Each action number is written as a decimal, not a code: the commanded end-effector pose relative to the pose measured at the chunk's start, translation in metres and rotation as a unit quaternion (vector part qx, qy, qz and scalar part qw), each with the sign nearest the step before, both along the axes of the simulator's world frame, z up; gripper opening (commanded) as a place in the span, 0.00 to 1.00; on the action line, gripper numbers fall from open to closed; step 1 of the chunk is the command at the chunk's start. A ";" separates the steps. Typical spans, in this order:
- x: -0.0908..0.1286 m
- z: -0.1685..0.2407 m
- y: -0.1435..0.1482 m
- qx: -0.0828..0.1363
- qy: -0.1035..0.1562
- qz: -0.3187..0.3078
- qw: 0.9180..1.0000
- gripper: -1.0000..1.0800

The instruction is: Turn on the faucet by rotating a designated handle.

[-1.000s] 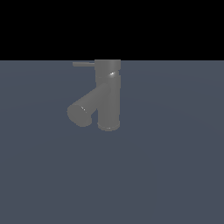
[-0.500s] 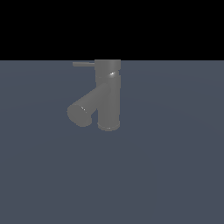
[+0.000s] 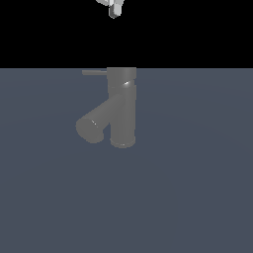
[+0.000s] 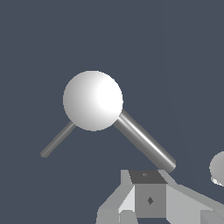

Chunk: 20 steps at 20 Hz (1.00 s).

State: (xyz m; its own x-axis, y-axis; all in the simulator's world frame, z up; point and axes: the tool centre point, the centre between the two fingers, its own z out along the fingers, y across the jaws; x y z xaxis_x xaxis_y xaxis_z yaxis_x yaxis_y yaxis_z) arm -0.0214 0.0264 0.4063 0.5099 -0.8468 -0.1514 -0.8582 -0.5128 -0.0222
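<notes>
The dull grey faucet (image 3: 122, 106) stands upright on the flat blue-grey floor, its thick spout (image 3: 93, 124) angling down toward the exterior view's left. The handle (image 3: 94, 72) is a thin rod sticking out level from the top cap toward the same side. Only the tip of my gripper (image 3: 114, 9) shows, high above the faucet and apart from it. In the wrist view I look down on the bright round top cap of the faucet (image 4: 92, 100), with the handle (image 4: 57, 141) and spout (image 4: 144, 142) branching off. My gripper (image 4: 146, 194) holds nothing, and how its jaws stand is unclear.
The blue-grey floor (image 3: 197, 188) spreads around the faucet, under a black background. A pale rounded shape (image 4: 217, 168) sits at the wrist view's edge; I cannot tell what it is.
My gripper's tip has come into the exterior view from above; it was out of view before. The faucet and its handle have not moved.
</notes>
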 end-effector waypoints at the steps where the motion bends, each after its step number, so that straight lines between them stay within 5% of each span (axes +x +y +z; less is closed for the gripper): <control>1: 0.013 -0.009 0.006 -0.003 0.004 -0.032 0.999 0.00; 10: 0.057 -0.043 0.029 -0.021 0.015 -0.144 0.989 0.00; 20: 0.100 -0.086 0.058 -0.047 0.015 -0.261 0.964 0.00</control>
State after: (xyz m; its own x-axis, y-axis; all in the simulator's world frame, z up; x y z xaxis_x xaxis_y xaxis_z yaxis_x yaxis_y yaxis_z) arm 0.0726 0.0798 0.3272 0.0438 -0.9959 -0.0786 -0.9983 -0.0466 0.0338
